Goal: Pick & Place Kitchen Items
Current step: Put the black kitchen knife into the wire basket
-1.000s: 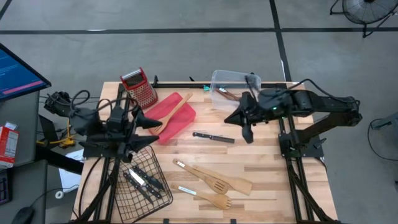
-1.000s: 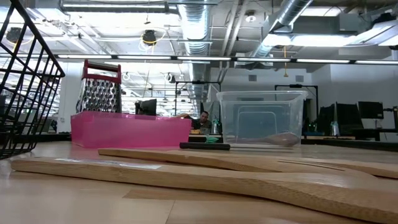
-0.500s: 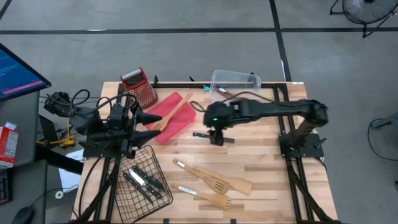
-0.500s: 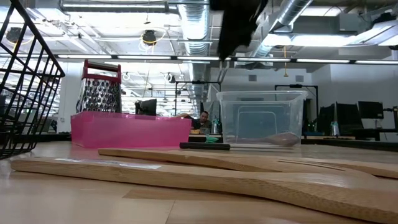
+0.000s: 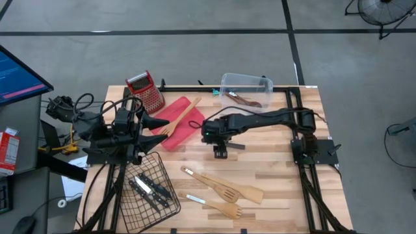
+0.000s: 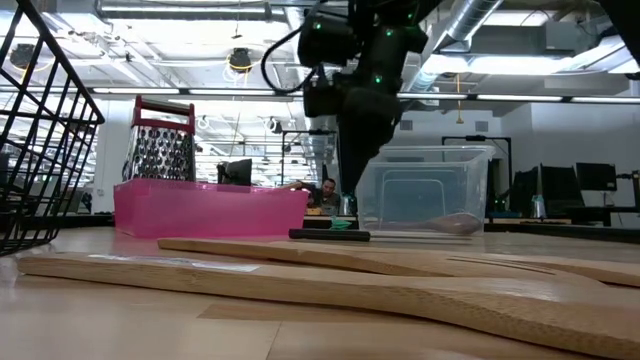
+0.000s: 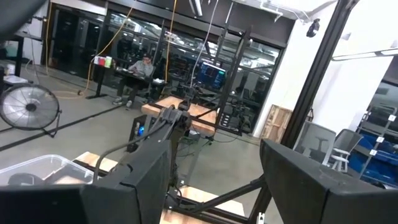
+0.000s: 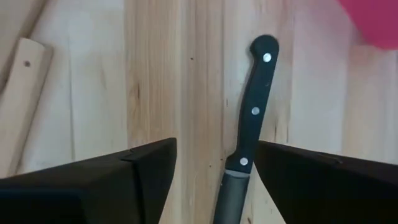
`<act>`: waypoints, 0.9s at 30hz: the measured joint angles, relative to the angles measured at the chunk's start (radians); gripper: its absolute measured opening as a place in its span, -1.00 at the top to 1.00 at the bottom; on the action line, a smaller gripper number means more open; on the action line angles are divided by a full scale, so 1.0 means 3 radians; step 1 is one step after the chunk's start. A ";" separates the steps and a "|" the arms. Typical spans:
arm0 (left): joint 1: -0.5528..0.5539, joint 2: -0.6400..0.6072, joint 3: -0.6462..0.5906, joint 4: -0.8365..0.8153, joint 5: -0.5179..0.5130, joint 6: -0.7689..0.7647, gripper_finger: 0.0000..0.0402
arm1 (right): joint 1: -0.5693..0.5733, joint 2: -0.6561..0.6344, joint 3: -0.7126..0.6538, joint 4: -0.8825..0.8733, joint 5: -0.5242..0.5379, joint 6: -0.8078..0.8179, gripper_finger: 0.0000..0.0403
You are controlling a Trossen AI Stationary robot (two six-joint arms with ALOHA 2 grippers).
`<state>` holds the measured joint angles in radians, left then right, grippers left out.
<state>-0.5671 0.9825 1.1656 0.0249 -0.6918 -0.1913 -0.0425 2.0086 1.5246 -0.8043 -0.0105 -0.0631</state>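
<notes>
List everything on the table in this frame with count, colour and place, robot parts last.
Knife: one, black handle, mid-table, under the right gripper.
Knives in basket: several, black-handled, exact count unclear.
Wire basket: one, black, near left edge.
Wooden turners: three, light wood, near middle of table.
Wooden spatula: one, light wood, lying on the tray.
Tray: one, red, left of centre.
Grater: one, red-topped metal, far left.
Clear bin: one, far edge, with a dark utensil inside.
Left gripper: fingers open, parked at the left side.
Right gripper: fingers open, above the knife.
</notes>
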 joint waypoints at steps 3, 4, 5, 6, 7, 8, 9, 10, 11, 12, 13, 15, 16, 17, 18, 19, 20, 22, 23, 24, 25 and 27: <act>0.0000 0.0000 0.0000 -0.0001 0.0000 0.0036 -0.13 | -0.0012 0.0031 0.0000 -0.0007 -0.0030 0.0003 -0.15; 0.0000 0.0000 0.0000 -0.0001 0.0000 0.0076 -0.13 | -0.0020 0.0031 0.0000 -0.0012 -0.0059 0.0024 -0.17; 0.0000 0.0000 0.0000 -0.0001 -0.0001 0.0106 -0.13 | -0.0022 0.0030 0.0000 -0.0002 -0.0069 0.0052 -0.19; 0.0000 0.0000 0.0000 -0.0001 0.0000 0.0138 -0.13 | -0.0022 0.0030 0.0000 0.0001 -0.0064 0.0092 -0.21; 0.0000 0.0000 0.0000 -0.0001 0.0000 0.0178 -0.13 | -0.0024 0.0030 0.0000 -0.0001 -0.0064 0.0138 -0.23; 0.0000 0.0001 0.0000 -0.0001 0.0001 0.0191 -0.13 | -0.0034 0.0030 0.0000 0.0003 -0.0064 0.0185 -0.25; 0.0000 0.0000 0.0000 -0.0001 0.0000 0.0202 -0.13 | -0.0044 0.0030 0.0000 0.0008 -0.0064 0.0229 -0.26; 0.0000 0.0000 0.0000 -0.0002 0.0000 0.0204 -0.13 | -0.0054 0.0030 0.0000 0.0013 -0.0065 0.0268 -0.27; 0.0000 0.0001 0.0000 -0.0002 0.0000 0.0206 -0.13 | -0.0067 0.0030 0.0000 0.0017 -0.0065 0.0290 -0.27; 0.0000 0.0000 0.0000 -0.0002 0.0000 0.0208 -0.13 | -0.0080 0.0030 0.0000 0.0019 -0.0065 0.0292 -0.27; 0.0000 0.0000 0.0000 -0.0002 0.0001 0.0211 -0.13 | -0.0091 0.0030 0.0000 0.0040 -0.0065 0.0291 -0.27; 0.0000 0.0000 0.0000 -0.0002 0.0001 0.0212 -0.13 | -0.0116 0.0030 -0.0002 0.0136 -0.0065 0.0291 -0.27; 0.0000 0.0000 0.0000 -0.0003 0.0000 0.0213 -0.13 | -0.0123 0.0030 -0.0021 0.0234 -0.0064 0.0291 -0.27; 0.0000 0.0000 0.0000 -0.0004 0.0001 0.0213 -0.13 | -0.0136 0.0030 -0.0043 0.0337 -0.0065 0.0292 -0.27; 0.0000 0.0000 0.0000 -0.0004 0.0001 0.0214 -0.13 | -0.0148 0.0031 -0.0052 0.0403 -0.0064 0.0297 -0.27; 0.0000 0.0000 0.0000 -0.0004 0.0001 0.0214 -0.13 | -0.0162 0.0031 -0.0056 0.0436 -0.0065 0.0300 -0.27; 0.0000 0.0000 0.0000 -0.0005 0.0001 0.0214 -0.13 | -0.0179 0.0031 -0.0056 0.0474 -0.0064 0.0300 -0.27; 0.0000 0.0000 0.0000 -0.0005 0.0001 0.0214 -0.13 | -0.0201 0.0031 -0.0056 0.0500 -0.0064 0.0299 -0.27; 0.0000 0.0000 0.0000 -0.0007 0.0001 0.0214 -0.13 | -0.0211 0.0064 -0.0055 0.0503 -0.0064 0.0298 -0.27; 0.0000 0.0000 0.0000 -0.0006 0.0001 0.0214 -0.13 | -0.0218 0.0121 -0.0047 0.0545 -0.0064 0.0292 -0.27; 0.0000 0.0000 0.0000 -0.0006 0.0001 0.0223 -0.13 | -0.0222 0.0167 -0.0051 0.0542 -0.0063 0.0292 -0.27; 0.0000 0.0001 -0.0001 -0.0009 0.0002 0.0280 -0.13 | -0.0243 0.0258 -0.0068 0.0452 -0.0064 0.0294 -0.27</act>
<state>-0.5671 0.9829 1.1652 0.0221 -0.6911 -0.1073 -0.1156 2.0860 1.5042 -0.6687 -0.0297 0.0251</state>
